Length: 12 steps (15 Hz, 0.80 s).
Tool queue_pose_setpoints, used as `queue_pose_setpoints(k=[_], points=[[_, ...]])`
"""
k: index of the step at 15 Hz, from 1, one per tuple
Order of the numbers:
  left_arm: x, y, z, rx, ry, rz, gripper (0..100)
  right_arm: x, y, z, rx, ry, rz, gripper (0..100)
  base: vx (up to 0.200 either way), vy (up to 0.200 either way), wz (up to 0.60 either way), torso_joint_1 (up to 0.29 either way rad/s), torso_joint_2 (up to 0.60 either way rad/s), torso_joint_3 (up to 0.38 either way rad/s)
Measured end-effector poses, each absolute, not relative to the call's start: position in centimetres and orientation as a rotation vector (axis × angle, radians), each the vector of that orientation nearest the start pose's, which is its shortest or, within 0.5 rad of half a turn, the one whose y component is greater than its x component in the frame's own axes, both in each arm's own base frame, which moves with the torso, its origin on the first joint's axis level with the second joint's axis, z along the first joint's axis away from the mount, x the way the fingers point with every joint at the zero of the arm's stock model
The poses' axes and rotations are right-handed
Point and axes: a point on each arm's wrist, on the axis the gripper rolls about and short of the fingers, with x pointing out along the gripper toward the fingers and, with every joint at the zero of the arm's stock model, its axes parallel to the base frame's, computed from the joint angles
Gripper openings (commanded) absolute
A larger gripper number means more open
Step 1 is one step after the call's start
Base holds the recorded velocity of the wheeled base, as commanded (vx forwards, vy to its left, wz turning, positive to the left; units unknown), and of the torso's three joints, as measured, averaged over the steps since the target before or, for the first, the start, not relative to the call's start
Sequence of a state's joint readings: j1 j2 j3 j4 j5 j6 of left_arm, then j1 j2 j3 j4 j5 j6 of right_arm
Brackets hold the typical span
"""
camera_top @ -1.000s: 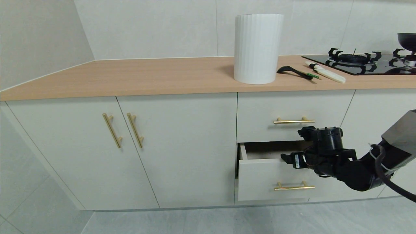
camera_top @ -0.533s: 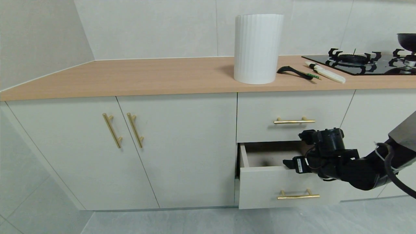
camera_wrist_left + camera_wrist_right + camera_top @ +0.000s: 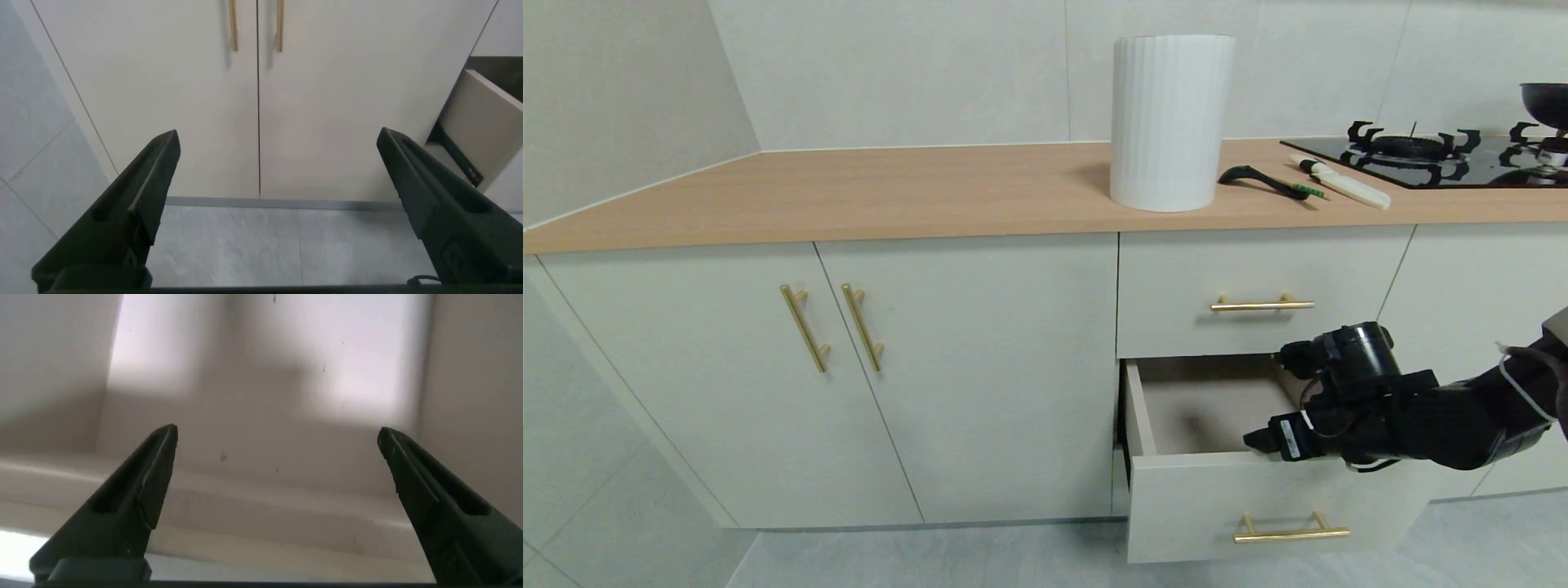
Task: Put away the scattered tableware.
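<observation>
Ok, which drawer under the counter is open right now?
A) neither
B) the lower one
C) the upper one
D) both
B: the lower drawer juts out from the cabinet with its inside showing and the right claw by its top edge, while the upper drawer sits flush.

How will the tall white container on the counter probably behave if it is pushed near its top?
The white container is taller than it is wide, so a high push would likely tip it rather than slide it. Its ribbed wall may give some grip. It stands close to the front edge of the counter, so a fall could carry it off.
</observation>
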State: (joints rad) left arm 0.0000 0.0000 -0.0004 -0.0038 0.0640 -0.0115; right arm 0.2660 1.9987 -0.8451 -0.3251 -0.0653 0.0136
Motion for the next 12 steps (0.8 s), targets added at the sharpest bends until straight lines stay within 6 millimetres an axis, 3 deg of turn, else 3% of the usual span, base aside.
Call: queue_pose_setpoints(k=[12], points=[[-2.3, 0.1, 7.6, -0.012, -0.005, 0.064, 100, 28.2, 8.3, 7.1, -0.371, 1.107, 0.298, 100, 0.0, 0.0, 0.0, 0.0, 0.0, 0.0]])
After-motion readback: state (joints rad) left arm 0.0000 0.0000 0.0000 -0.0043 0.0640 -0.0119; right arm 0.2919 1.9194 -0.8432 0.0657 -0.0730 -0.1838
